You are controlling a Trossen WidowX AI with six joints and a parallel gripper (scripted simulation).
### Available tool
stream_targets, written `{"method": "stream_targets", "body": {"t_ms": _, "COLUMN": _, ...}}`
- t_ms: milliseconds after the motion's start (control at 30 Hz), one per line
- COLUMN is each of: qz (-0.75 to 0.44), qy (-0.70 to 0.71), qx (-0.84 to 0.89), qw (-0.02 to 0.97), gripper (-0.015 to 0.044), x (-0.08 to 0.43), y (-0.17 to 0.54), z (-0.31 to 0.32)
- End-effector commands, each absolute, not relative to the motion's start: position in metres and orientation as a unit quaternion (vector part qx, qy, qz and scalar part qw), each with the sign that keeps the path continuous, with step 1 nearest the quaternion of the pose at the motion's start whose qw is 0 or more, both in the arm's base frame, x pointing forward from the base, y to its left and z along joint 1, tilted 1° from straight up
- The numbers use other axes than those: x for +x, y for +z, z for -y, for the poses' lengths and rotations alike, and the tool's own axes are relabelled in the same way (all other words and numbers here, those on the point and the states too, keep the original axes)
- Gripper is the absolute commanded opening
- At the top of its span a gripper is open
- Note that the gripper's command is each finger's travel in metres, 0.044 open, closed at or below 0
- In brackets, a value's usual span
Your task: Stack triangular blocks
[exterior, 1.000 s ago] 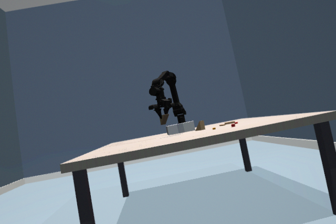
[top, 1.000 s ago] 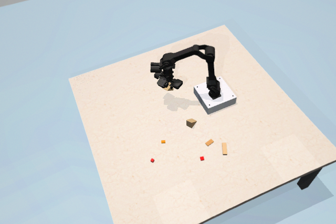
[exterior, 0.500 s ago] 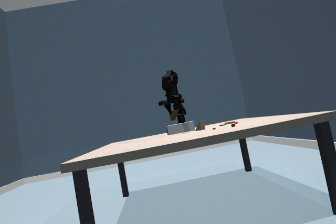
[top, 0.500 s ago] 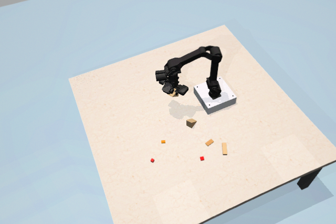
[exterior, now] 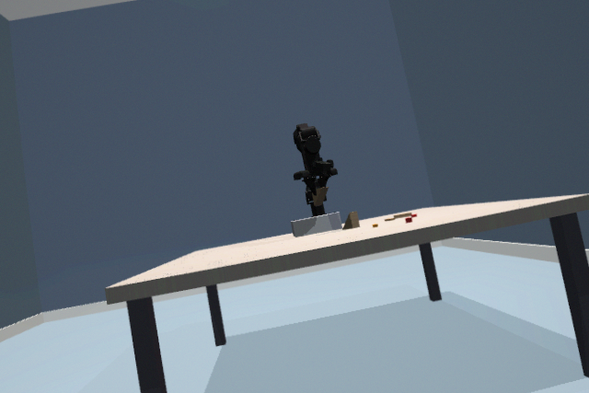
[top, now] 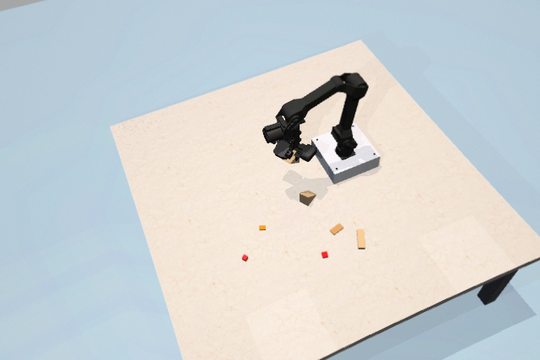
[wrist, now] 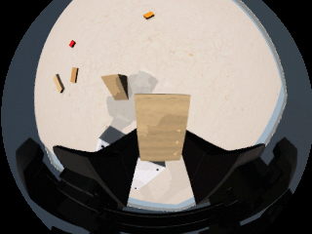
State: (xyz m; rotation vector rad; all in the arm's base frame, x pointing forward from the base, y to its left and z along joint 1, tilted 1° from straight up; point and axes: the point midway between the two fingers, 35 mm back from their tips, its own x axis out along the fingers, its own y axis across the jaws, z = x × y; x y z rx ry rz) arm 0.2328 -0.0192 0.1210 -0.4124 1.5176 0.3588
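My gripper point(top: 294, 156) point(exterior: 318, 190) point(wrist: 160, 131) is shut on one triangular block point(top: 291, 158) point(exterior: 319, 196) point(wrist: 162, 122), with a finger on each side of it. The held block hangs well above the table, and its wide wooden face fills the middle of the wrist view. The other triangular block point(top: 306, 197) point(exterior: 352, 220) point(wrist: 116, 86) stands on the table point(top: 209, 199) point(exterior: 247, 255) point(wrist: 210, 73), apart from the held one, with its sloped face tilted. In the wrist view it lies ahead and left of the held block. The fingertips are partly hidden in the top and exterior views.
The white arm base point(top: 356, 169) point(exterior: 316, 225) point(wrist: 146, 175) is close behind the standing block. An orange piece point(top: 261, 227) point(exterior: 375, 225) point(wrist: 148, 15), two red cubes point(top: 245, 257) point(top: 325, 254) and two flat wooden pieces point(top: 337, 228) point(top: 361, 239) lie beyond it.
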Motion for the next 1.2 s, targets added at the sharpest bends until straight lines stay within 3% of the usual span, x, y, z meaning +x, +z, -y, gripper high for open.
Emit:
{"method": "stream_targets", "body": {"t_ms": 0, "qz": -0.681, "qy": 0.161, "qx": -0.181, "qw": 0.691, "gripper": 0.0, "x": 0.222, "y": 0.122, "z": 0.001}}
{"method": "stream_targets", "body": {"t_ms": 700, "qz": -0.682, "qy": 0.162, "qx": -0.18, "qw": 0.69, "gripper": 0.0, "x": 0.167, "y": 0.128, "z": -0.059}}
{"method": "stream_targets", "body": {"t_ms": 1167, "qz": -0.682, "qy": 0.163, "qx": -0.181, "qw": 0.69, "gripper": 0.0, "x": 0.177, "y": 0.1, "z": -0.057}}
